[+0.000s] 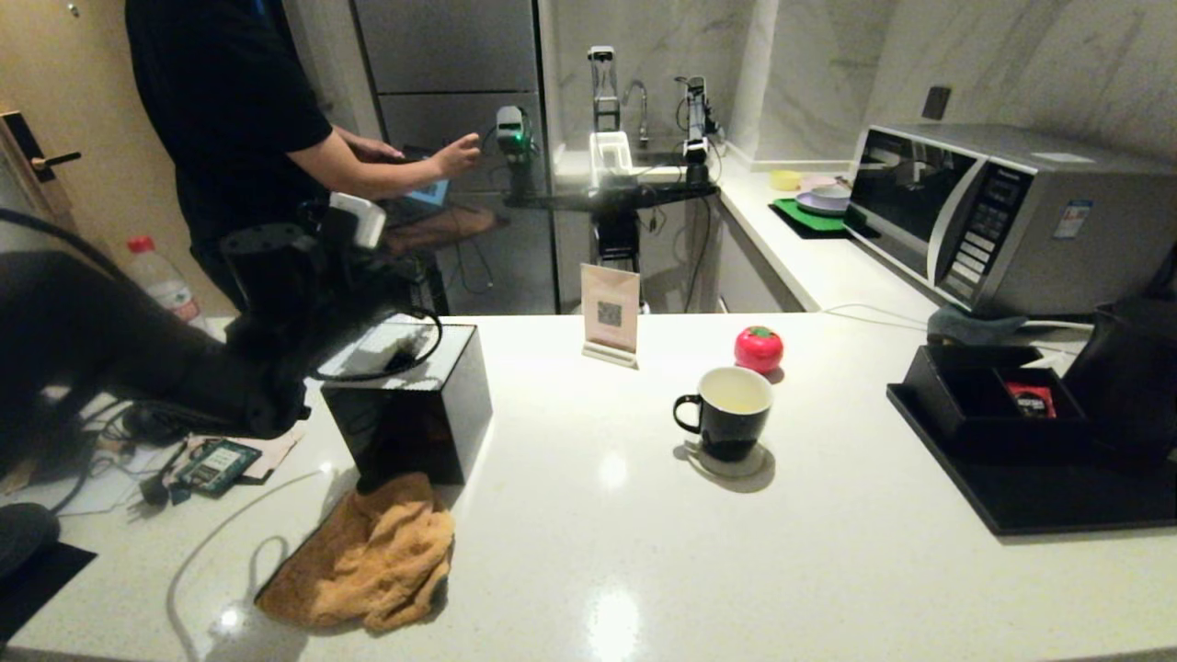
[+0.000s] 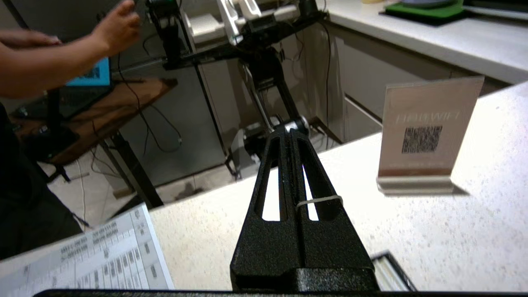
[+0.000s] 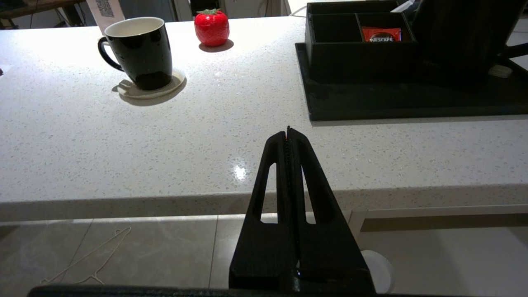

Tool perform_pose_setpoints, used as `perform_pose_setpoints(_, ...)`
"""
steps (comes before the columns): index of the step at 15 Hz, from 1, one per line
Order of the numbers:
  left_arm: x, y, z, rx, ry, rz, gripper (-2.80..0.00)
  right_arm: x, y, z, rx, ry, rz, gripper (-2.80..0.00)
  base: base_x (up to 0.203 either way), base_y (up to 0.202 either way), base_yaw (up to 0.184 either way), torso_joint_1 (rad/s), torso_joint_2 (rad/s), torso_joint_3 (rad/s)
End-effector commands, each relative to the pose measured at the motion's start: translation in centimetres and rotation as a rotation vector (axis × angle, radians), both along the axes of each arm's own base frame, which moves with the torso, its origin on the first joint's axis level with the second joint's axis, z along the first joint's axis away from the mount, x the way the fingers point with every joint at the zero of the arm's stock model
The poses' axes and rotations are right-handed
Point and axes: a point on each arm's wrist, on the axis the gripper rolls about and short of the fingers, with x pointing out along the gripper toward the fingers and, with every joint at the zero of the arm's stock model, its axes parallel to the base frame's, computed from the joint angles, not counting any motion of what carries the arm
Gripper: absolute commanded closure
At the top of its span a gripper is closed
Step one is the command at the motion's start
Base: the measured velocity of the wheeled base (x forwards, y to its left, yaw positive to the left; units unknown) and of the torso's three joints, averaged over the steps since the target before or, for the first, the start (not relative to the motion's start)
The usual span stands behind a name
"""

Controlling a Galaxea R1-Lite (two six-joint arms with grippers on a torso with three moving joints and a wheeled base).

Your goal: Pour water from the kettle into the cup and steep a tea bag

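Both end effectors closed and empty, left end effector above counter, cup untouched

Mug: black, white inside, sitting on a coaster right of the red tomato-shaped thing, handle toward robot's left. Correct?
Not quite. The mug sits on its coaster in front of the red tomato-shaped thing, slightly to its left, as the head view shows. The rest holds.

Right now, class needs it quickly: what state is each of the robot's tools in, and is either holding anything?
Left tool: closed, holding nothing, above the counter's far edge.
Right tool: closed, holding nothing, low at the counter's near edge.
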Motion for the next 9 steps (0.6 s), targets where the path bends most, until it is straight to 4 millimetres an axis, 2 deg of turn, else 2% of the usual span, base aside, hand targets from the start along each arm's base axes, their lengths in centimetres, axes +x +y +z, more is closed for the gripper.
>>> perform_pose_setpoints(1,-0.4,0.0,-0.8,0.004,0.025,-0.003,0.00,0.0,0.0,0.0,0.000,0.001,-0.001,0.00,0.000,0.000,0.000,0.000,0.00,0.000)
perform_pose_setpoints(4,-1.0,-0.1,-2.7,-0.002,0.023,-0.006,0.00,0.0,0.0,0.0,0.000,0.001,-0.001,0.00,0.000,0.000,0.000,0.000,0.00,0.000)
perform_pose_setpoints(9,-0.9,-0.1,-3.0,-0.004,0.022,-0.005,0.00,0.0,0.0,0.0,0.000,0.001,0.001,0.00,0.000,0.000,0.000,0.000,0.00,0.000)
